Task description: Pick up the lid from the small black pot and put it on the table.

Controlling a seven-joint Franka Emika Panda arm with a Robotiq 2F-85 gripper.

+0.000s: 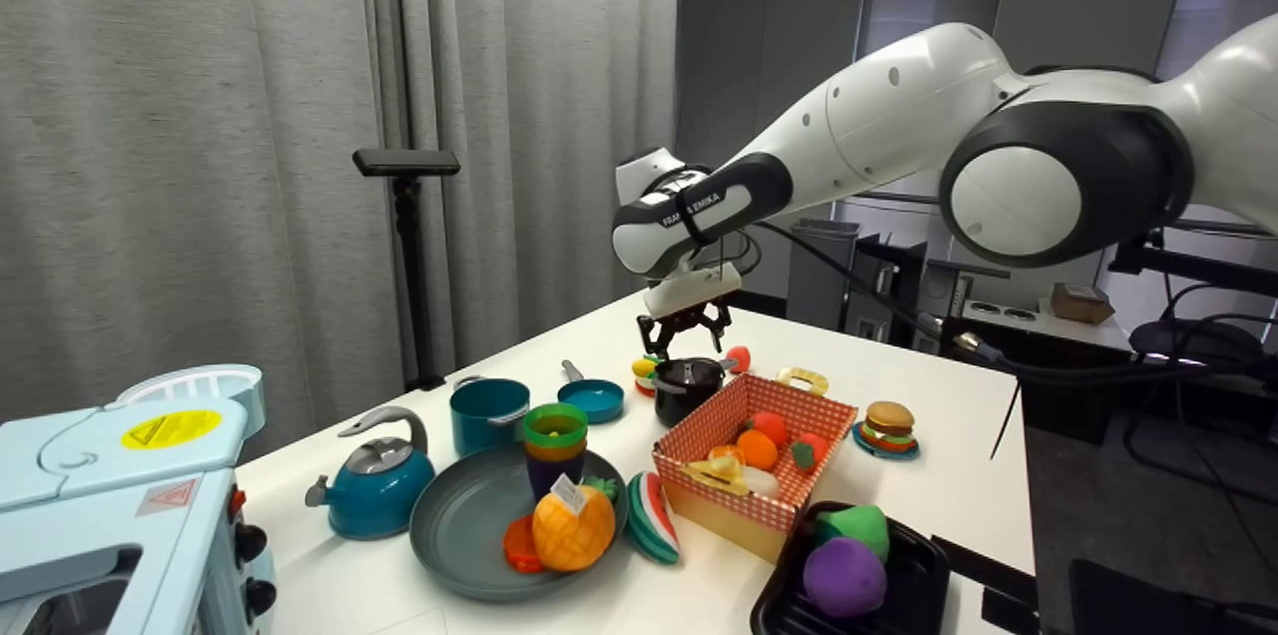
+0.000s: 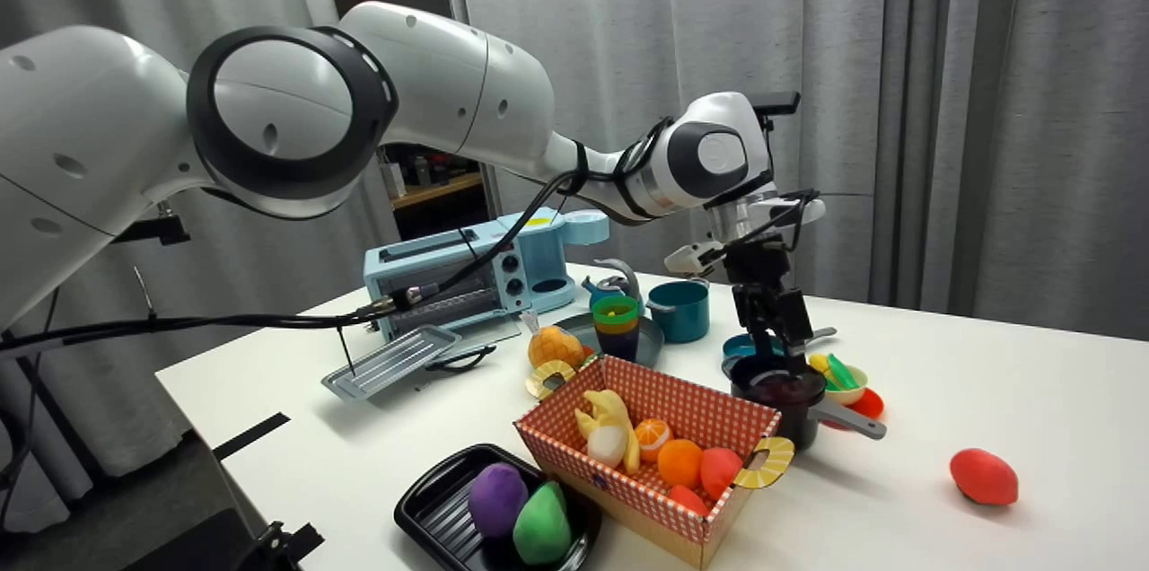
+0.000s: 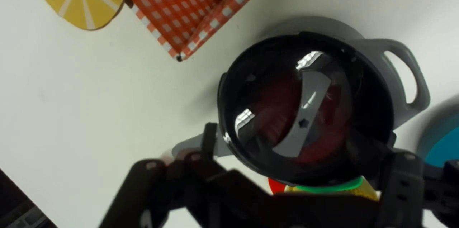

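Observation:
The small black pot (image 1: 679, 407) (image 2: 802, 429) stands on the white table (image 1: 929, 485) (image 2: 898, 517), beside the checked basket. The dark, glossy, see-through lid (image 3: 261, 88) with a grey strap handle rests on the pot in the wrist view, and it also shows in both exterior views (image 1: 689, 372) (image 2: 785, 388). My gripper (image 1: 691, 349) (image 2: 779, 357) is open and points down just above the lid. In the wrist view my gripper (image 3: 299, 143) has its fingers spread wide, one near the pot's long handle and one at the opposite side. Nothing is held. Any finger contact is unclear.
The checked basket (image 2: 619, 513) of toy fruit stands close to the pot. A teal pan (image 1: 594, 400) and a bowl of toy food (image 2: 844, 387) are behind it. A red toy (image 2: 984, 477), black tray (image 2: 431, 504), grey plate (image 1: 459, 535) and teal pot (image 1: 486, 420) also stand around.

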